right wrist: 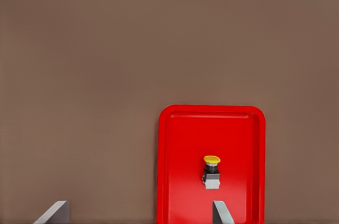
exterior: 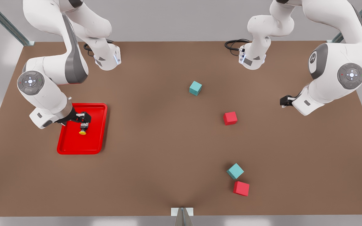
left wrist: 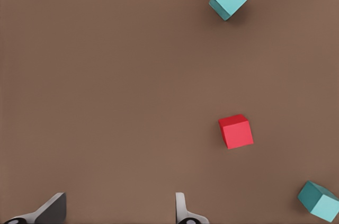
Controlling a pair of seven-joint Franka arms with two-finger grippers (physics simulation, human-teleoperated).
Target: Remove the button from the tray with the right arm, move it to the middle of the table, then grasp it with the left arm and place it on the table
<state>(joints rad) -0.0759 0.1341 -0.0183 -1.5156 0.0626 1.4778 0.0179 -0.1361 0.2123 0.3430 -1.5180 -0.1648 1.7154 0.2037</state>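
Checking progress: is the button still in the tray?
Yes. The button lies inside the red tray, the open right gripper above it.

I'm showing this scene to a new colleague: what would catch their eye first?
Most striking is the bright red tray at the front view's left, with the small yellow-capped button lying in it. The right gripper hangs open well above the button. Across the brown table, teal and red cubes lie scattered at the front view's right, where the left gripper waits, open.
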